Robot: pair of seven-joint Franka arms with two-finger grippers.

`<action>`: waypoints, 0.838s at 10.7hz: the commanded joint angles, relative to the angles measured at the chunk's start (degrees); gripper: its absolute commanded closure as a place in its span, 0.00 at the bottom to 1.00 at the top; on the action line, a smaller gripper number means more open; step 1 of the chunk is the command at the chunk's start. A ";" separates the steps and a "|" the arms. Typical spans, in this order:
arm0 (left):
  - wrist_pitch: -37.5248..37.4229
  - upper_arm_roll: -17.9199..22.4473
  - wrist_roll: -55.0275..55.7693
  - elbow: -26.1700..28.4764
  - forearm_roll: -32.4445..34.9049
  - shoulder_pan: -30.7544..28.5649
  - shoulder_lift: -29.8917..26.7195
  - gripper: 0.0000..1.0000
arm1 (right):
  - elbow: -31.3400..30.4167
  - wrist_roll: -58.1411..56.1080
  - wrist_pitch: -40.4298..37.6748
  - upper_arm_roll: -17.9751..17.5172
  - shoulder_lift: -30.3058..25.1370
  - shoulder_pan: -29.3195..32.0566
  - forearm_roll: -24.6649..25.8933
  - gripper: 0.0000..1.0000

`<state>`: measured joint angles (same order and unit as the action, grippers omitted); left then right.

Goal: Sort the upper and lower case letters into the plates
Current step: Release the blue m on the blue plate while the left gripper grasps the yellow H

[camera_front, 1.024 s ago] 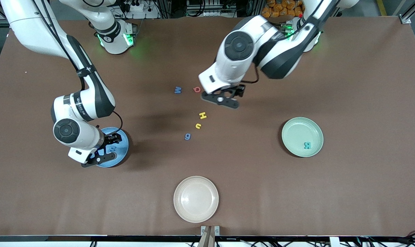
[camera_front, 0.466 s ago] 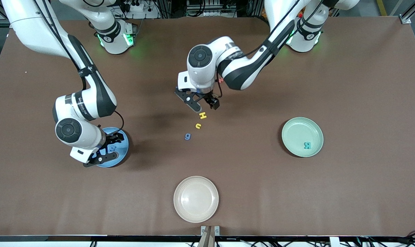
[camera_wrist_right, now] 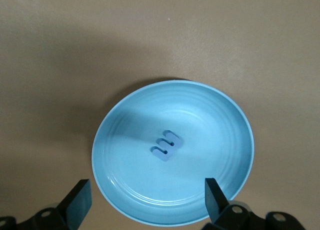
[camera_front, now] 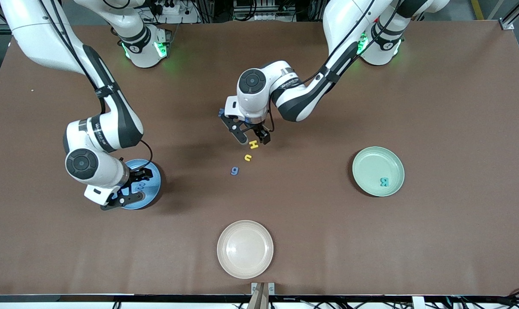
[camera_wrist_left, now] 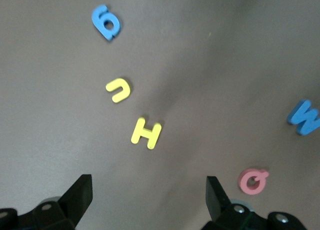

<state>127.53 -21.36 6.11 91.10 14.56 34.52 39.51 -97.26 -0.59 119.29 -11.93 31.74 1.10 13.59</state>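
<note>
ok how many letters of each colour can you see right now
blue letters: 3
yellow letters: 2
red letter: 1
teal letter: 1
total: 7 in view

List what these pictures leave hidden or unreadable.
- Front view: blue M and red letter mostly hidden under the left arm.
- Front view: blue plate partly covered by the right claw.
</note>
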 commanded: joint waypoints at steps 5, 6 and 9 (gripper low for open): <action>16.51 0.52 -2.58 3.03 12.05 -0.60 5.56 0.00 | -0.03 0.06 0.60 -0.90 1.04 1.18 0.38 0.00; 17.66 0.61 -2.94 2.94 12.24 -0.68 6.27 0.00 | -0.03 0.24 0.51 -0.90 1.04 1.18 0.29 0.00; 18.20 0.70 -5.22 3.03 12.24 -0.68 6.98 0.03 | -0.12 0.42 0.33 -0.90 1.22 1.10 -1.72 0.00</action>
<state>144.99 -20.49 2.68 94.47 25.45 34.12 46.23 -97.26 -0.49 119.65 -11.92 32.94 1.28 13.14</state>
